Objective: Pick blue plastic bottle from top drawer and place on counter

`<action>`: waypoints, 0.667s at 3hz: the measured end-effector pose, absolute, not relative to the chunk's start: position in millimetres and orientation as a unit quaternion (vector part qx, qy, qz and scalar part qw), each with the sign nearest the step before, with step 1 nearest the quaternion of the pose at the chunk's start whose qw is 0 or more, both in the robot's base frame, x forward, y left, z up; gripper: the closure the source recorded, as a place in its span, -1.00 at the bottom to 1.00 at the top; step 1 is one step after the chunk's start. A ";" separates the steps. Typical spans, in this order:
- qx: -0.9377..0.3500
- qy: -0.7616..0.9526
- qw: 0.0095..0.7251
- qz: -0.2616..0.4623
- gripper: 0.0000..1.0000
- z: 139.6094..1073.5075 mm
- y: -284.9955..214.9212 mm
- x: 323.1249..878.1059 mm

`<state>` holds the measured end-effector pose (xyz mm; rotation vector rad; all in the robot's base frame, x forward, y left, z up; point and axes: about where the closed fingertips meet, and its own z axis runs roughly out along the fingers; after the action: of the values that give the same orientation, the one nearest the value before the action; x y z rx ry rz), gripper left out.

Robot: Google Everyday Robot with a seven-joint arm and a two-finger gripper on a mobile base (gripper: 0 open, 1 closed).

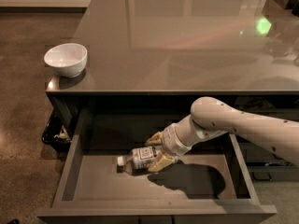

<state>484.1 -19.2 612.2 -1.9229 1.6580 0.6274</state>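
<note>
The blue plastic bottle (140, 157) lies on its side on the floor of the open top drawer (93, 185), with its white cap pointing left. My gripper (157, 151) reaches down into the drawer from the right. Its two tan fingers (161, 162) sit on either side of the bottle's right end and are closing in around it. The bottle still rests on the drawer floor. The counter (187, 45) spreads out above and behind the drawer.
A white bowl (66, 59) stands on the counter's left front corner. A dark bin with some items (55, 133) sits on the floor left of the drawer. My arm (243, 127) crosses the drawer's right side. A green light spot (263, 25) reflects at the counter's far right.
</note>
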 end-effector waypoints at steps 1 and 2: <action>-0.710 0.612 0.260 0.232 0.31 612.3 -19.3 484.1; -0.712 0.602 0.286 0.221 0.77 659.5 -24.3 478.2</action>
<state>478.2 -24.3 659.5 -1.9026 1.6098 0.5915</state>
